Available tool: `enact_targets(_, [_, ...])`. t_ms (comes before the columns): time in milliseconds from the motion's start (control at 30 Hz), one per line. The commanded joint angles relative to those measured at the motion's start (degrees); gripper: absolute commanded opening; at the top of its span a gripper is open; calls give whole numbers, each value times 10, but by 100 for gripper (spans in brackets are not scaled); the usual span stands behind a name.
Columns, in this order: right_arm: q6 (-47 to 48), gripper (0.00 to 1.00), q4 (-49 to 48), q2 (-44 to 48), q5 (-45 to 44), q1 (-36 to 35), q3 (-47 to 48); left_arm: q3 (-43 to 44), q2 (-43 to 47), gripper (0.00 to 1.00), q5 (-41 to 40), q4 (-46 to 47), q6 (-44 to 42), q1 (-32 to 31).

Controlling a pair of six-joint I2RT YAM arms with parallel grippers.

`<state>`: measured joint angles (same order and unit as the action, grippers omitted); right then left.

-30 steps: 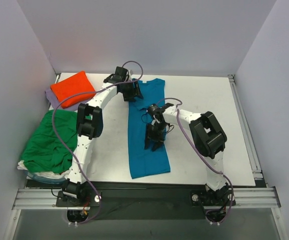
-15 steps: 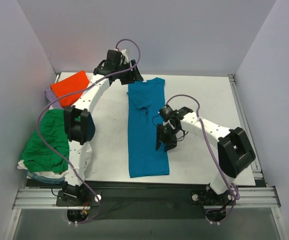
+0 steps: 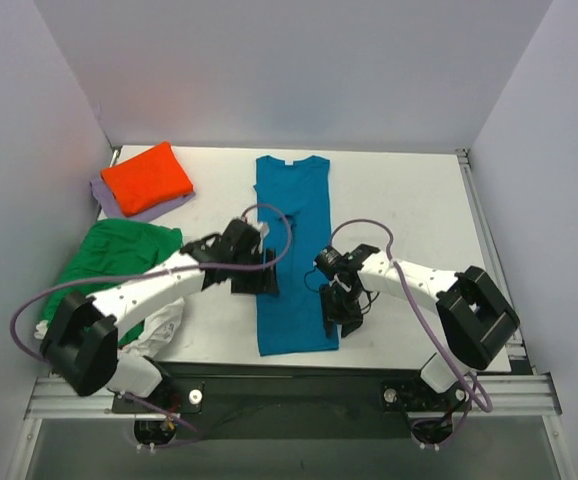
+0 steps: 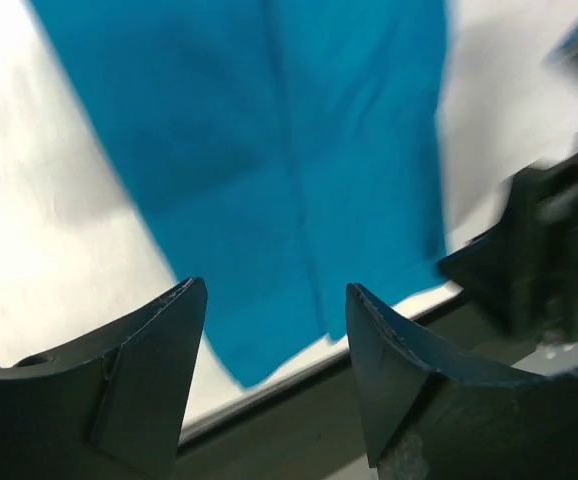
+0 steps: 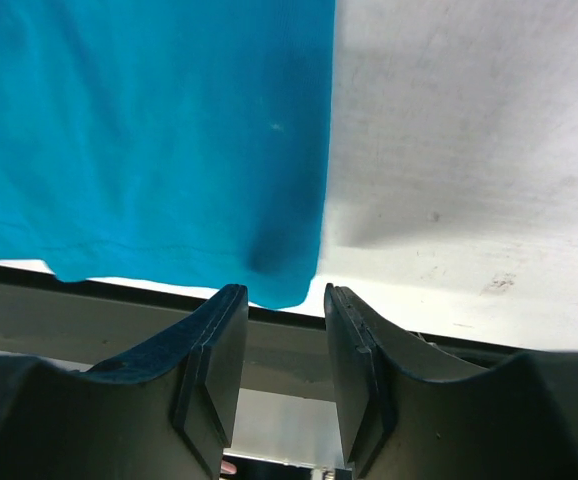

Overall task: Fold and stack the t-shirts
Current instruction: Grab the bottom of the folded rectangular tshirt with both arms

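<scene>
Teal-blue cloth t-shirt [image 3: 291, 225], folded into a long narrow strip, lies flat mid-surface between 2 grippers.

The strip runs from its collar at the far side to its hem at the near edge of the white surface [image 3: 409, 200]. The left gripper [image 3: 257, 280] is raised over the strip's left edge, jaws spread wide and empty. The right gripper [image 3: 341, 318] is over the right edge by the hem corner, jaws narrowly parted, grasping nothing. At far left, a folded orange t-shirt [image 3: 147, 177] rests on a lavender t-shirt [image 3: 108, 203]. Nearer, a crumpled green t-shirt [image 3: 104, 270] lies over a white t-shirt [image 3: 165, 322].
</scene>
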<state>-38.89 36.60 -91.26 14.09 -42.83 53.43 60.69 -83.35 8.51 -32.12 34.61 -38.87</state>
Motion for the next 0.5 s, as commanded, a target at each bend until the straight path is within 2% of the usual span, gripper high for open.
enact_targets(0, [0, 37, 4, 25, -18, -17, -23, -98, 83, 68, -50, 6, 94, -27])
enact_targets(167, [-14, 36, -5, 21, -31, -33, -52, -180, 152, 68, -47, 12, 166, -65])
enact_targets(333, [-16, 36, -12, 20, -32, -34, -53, -231, 158, 68, -17, 50, 203, -97])
enact_targets(467, [-22, 35, -16, 8, -35, -37, -46, -250, 141, 68, -28, 49, 204, -102])
